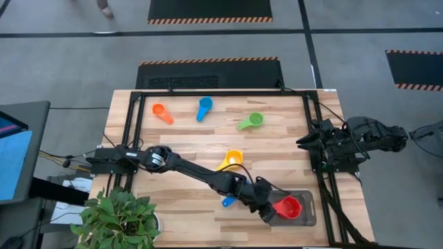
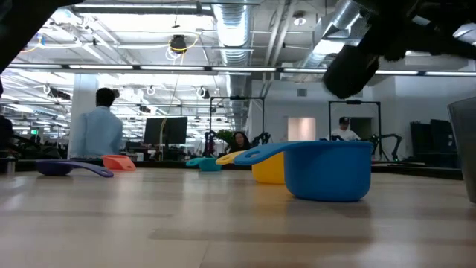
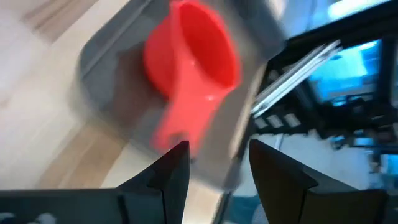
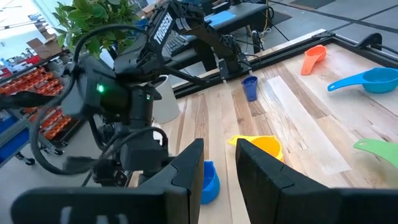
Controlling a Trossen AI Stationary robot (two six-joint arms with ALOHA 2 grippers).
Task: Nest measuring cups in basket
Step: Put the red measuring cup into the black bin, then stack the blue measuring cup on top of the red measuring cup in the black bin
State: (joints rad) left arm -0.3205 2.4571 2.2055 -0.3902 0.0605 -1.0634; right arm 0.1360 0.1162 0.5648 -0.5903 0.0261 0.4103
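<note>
The red cup lies in the dark grey basket at the table's near right, its handle toward my left gripper. My left gripper is open at the basket's left rim, over the handle's end. A small blue cup rests upright on the table beside my left arm; it also shows in the low view. A yellow cup sits mid-table. The orange cup, a larger blue cup and the green cup lie along the far side. My right gripper is open and empty at the table's right edge. My left gripper stands open by the red cup's handle end, which shows beside one finger, outside the gap between the two. I cannot tell whether that finger touches it. The cup rests in the basket, its mouth tilted up.
A potted plant stands at the near left corner. A black metal frame runs around the table. My left arm stretches across the near half of the table. People show in the room beyond.
</note>
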